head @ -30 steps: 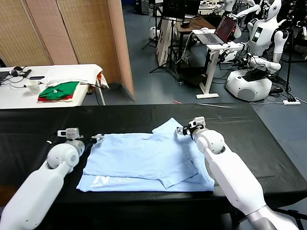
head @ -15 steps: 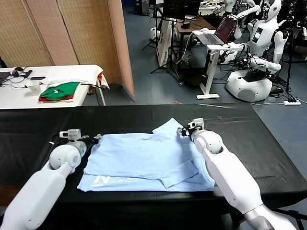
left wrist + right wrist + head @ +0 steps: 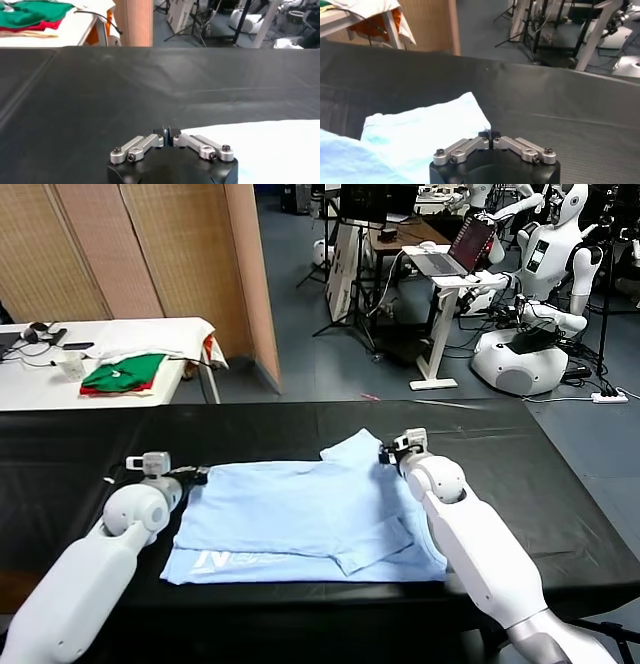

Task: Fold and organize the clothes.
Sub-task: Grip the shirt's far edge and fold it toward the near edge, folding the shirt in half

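- With its fingers nearly closed, the left hand (image 3: 197, 476) sits low on the tabletop (image 3: 90, 454) at the T-shirt's (image 3: 300, 519) left far corner; in the left wrist view its two metal links meet at dark tips on the pale hem (image 3: 235, 131), closing on the cloth's edge.
- The right hand (image 3: 385, 454) is closed tight, clamped on the tip of the upturned sleeve (image 3: 432, 125) at the shirt's far right corner.
- The T-shirt is thin, soft, pale sky-blue fabric, spread nearly flat in the middle of the tabletop between the two arms, with shallow wrinkles, a folded flap near its right front, and white lettering (image 3: 225, 560) along the near left hem.
- The tabletop is covered in matte black cloth with long creases.
- Both white, rounded arms reach forward along either side of the shirt, the right forearm passing just to the right of its near right corner.
- Behind, at the left, a white table (image 3: 110, 349) carries folded green-and-red garments (image 3: 125, 374); woven screen panels (image 3: 150, 249) stand behind it.
- At the far right, a laptop (image 3: 455, 252) rests on a stand beside another white robot (image 3: 535, 304).
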